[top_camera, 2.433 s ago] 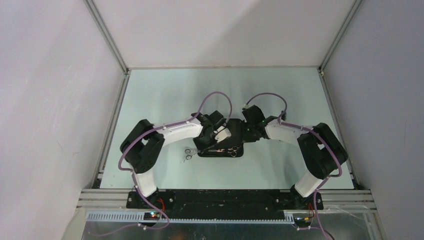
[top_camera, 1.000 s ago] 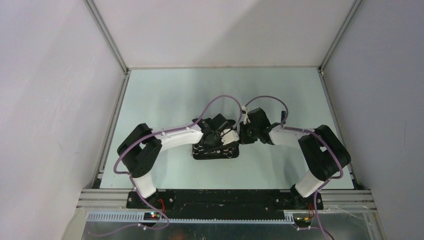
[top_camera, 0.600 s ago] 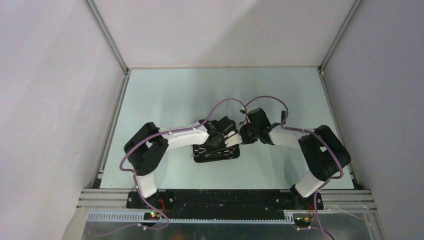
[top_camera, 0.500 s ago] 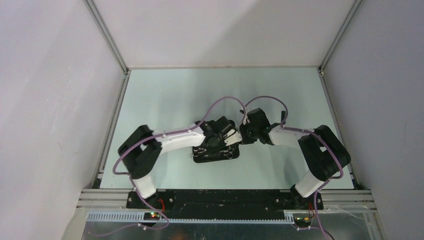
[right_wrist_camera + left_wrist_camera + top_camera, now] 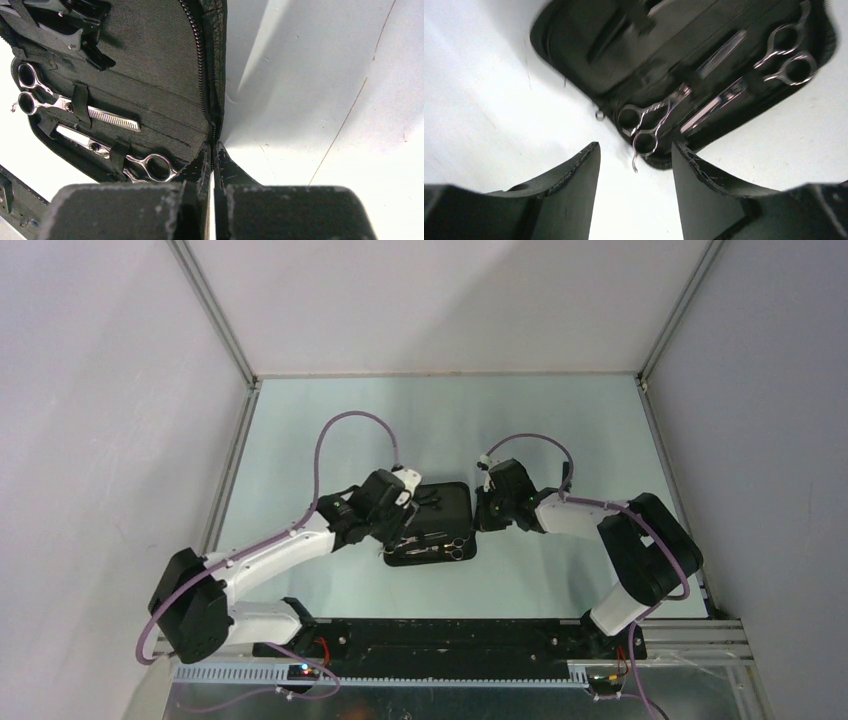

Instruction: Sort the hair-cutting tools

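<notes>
Pale tabletop fills the floor of a grey-walled enclosure, and both arms reach in toward its middle. Between the two grippers lies a black zip case, opened out with its fabric lining facing up.

The right gripper is closed tight, its two fingers pressed together on the zipped edge of the case at the corner nearest to it; the rest of the case spreads away ahead of those fingers and to their left.

The left gripper hovers with its fingers spread to a middling width and nothing between them. The near end of the case sits just ahead of its fingertips, not touching them.

Both pairs of silver scissors lie inside the case, tucked under black elastic straps. The thinning scissors, with a toothed blade, have their ring handles at the end closest to the left gripper. The plain scissors point the other way, with their rings just beside the right gripper's fingertips. Dark shapes at the far end of the case are too blurred to name.
</notes>
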Tool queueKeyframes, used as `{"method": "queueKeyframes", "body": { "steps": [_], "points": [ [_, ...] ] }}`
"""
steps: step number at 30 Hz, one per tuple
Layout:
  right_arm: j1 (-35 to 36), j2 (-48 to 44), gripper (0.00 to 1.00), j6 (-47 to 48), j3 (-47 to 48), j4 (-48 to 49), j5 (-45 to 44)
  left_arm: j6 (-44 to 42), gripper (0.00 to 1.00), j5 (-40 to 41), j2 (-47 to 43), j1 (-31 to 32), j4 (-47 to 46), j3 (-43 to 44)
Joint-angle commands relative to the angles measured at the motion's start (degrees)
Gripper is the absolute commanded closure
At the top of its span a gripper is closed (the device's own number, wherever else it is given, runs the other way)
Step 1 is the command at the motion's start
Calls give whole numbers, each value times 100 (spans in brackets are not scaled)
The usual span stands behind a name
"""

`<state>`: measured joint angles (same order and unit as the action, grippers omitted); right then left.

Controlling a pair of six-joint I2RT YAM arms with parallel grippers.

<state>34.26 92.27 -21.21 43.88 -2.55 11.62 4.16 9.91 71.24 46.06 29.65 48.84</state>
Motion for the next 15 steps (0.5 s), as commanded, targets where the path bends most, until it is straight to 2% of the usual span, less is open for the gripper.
{"method": "queueKeyframes", "body": {
  "steps": [1,7,15],
  "points": [
    [52,-211,100,-101,-24,-92,-140,1492,41,11,13,-236,352,-370],
    [82,-192,100,-154,-25,-99,-164,2200,46,145,158,-541,473,-685],
    [90,-194,100,-98,-21,-136,-186,2236,51,-151,302,-600,436,-824]
  ]
}}
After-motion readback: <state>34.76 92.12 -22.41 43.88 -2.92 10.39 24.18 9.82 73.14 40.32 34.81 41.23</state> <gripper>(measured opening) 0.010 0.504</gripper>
